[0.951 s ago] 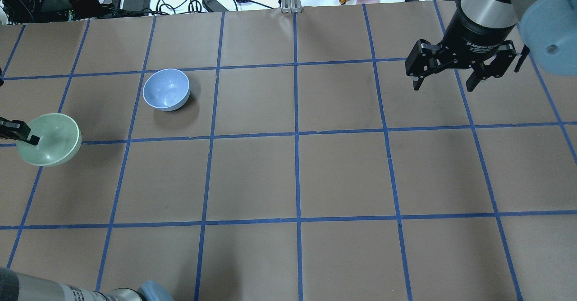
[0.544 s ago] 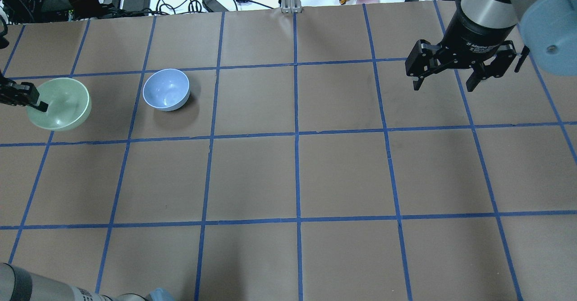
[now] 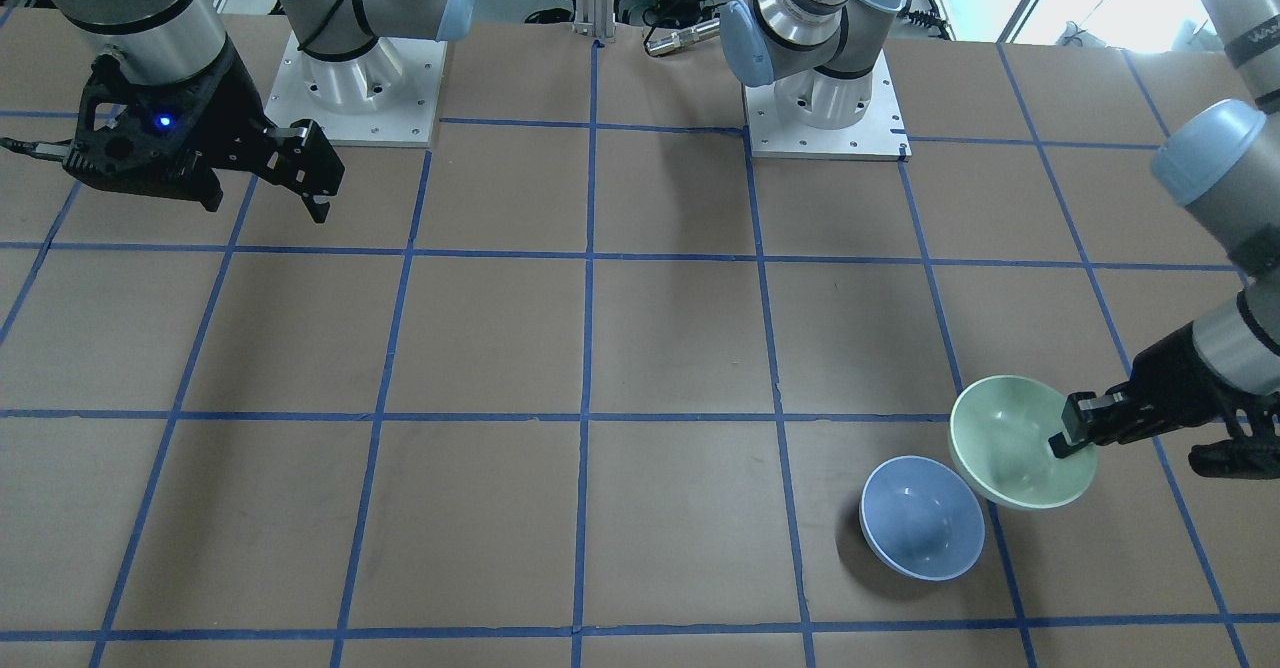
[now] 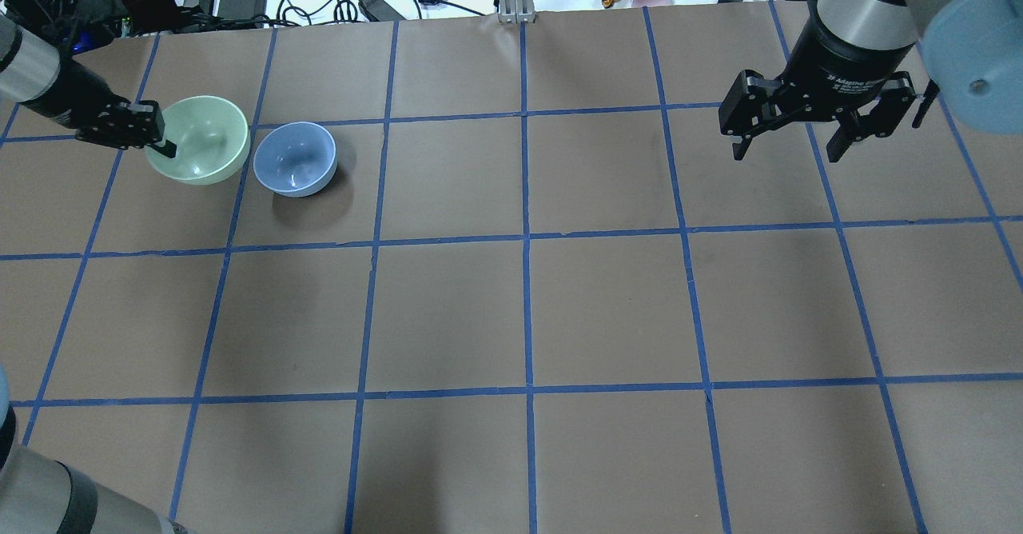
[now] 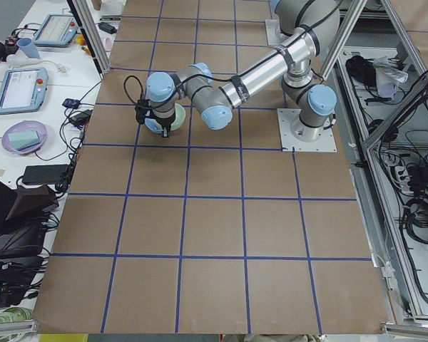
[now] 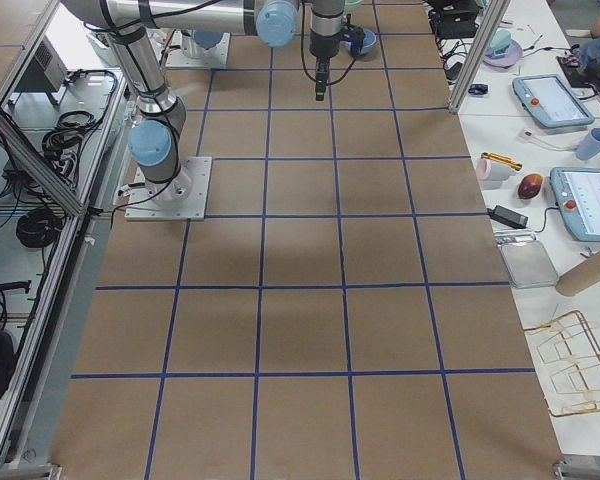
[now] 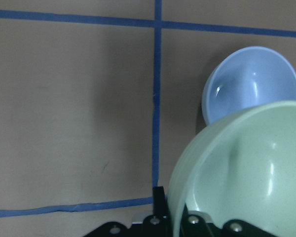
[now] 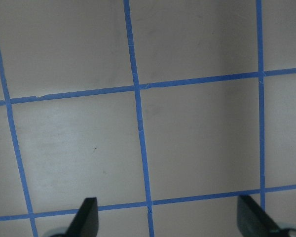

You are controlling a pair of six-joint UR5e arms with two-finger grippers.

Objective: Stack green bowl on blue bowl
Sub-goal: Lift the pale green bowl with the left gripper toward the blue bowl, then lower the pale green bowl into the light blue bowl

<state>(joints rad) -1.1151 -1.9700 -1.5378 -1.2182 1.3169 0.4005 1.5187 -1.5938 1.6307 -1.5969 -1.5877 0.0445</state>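
Front view: left pincer (image 3: 1067,439) pinched on the rim of the green bowl (image 3: 1005,453), apparently lifted off the desk (image 3: 600,348), just beside the blue bowl (image 3: 920,533), not over it. Overhead: bowls side by side, rims nearly touching; right pincer (image 4: 787,150) wide open, empty, well apart. Left wrist: blue bowl empty ahead. Pickup looks done; centring, lowering and release are left.

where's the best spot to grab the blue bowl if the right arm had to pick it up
Its rim, pinched from above, one finger inside and one outside: the blue bowl sits upright, mouth open, with a thin rim and smooth curved wall. Come in on the side toward the table's middle, since the green bowl, held by the left gripper, crowds the other side.
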